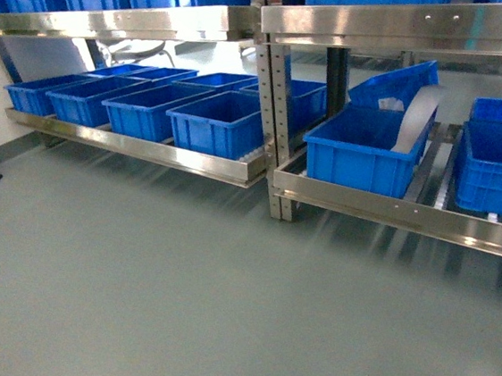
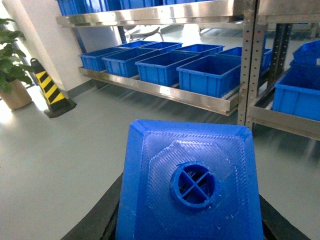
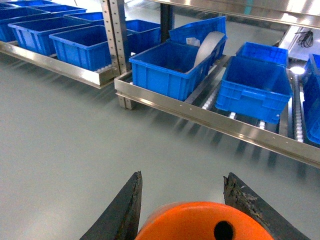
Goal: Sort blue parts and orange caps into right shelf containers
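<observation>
Blue crates (image 1: 366, 151) on steel shelf (image 1: 397, 213), striped cone (image 2: 47, 87) leftward.

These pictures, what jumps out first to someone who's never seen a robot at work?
Rows of blue crates line steel shelves above a bare grey floor. Close to the left wrist camera a blue part fills the view. In the right wrist view an orange cap sits between the dark fingers.

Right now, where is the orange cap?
In the right wrist view, the orange cap sits at the bottom edge between the right gripper's dark jaws, above grey floor, short of the shelf's blue crates.
</observation>
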Motion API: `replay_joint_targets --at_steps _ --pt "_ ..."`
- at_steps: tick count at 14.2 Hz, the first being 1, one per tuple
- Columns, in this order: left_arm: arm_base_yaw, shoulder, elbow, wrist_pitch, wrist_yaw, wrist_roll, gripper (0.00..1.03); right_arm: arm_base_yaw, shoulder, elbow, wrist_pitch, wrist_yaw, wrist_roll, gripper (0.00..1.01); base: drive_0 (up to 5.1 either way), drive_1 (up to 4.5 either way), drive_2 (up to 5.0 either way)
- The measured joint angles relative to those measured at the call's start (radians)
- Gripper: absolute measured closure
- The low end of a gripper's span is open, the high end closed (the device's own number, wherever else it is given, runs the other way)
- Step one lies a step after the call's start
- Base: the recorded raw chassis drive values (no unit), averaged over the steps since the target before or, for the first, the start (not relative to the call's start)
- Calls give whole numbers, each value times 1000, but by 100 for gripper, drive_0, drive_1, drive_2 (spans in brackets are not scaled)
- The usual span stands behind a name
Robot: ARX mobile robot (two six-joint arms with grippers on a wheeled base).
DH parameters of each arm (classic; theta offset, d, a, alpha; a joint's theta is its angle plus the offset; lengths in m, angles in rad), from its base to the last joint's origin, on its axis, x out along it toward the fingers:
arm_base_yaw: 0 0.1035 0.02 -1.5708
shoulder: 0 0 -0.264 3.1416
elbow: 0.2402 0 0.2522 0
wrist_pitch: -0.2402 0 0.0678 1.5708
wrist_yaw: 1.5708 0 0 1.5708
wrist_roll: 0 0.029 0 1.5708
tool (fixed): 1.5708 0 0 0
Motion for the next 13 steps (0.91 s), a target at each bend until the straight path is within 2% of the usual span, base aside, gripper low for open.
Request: replay_joint_targets --at_steps 13 --pt "0 0 0 0 0 0 58 0 0 0 0 0 0 59 -161 -161 -161"
